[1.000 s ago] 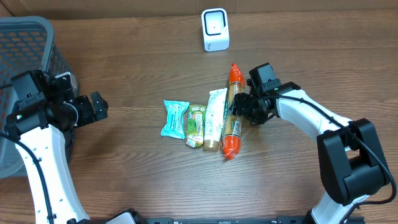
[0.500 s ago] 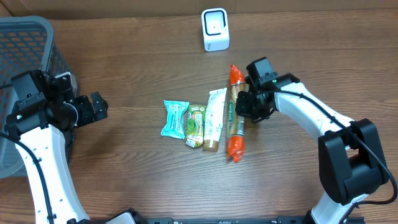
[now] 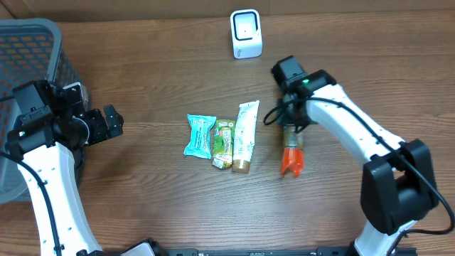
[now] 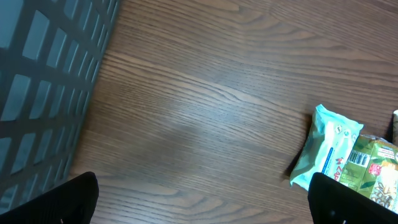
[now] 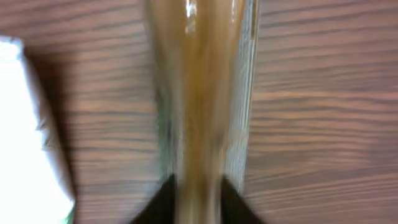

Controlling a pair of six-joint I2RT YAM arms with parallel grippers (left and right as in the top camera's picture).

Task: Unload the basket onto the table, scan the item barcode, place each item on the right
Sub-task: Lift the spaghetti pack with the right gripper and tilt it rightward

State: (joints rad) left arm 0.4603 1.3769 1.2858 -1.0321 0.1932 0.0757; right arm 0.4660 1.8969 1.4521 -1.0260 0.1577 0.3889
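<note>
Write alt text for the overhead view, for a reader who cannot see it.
The right pincer grips a long orange-tipped snack stick at a wooden table, with a white scanner standing farther back. A teal packet, a green packet and a white tube lie side by side nearby. The left pincer is open beside a grey basket.

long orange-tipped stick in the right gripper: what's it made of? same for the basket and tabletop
Stick: looks like clear glossy plastic film over a brownish filling, going by the glare streaks in the right wrist view; the end is orange and crimped.
Basket: probably moulded plastic, matte grey, with open lattice walls.
Tabletop: brown wood grain, low sheen; solid wood or laminate, cannot tell.
</note>
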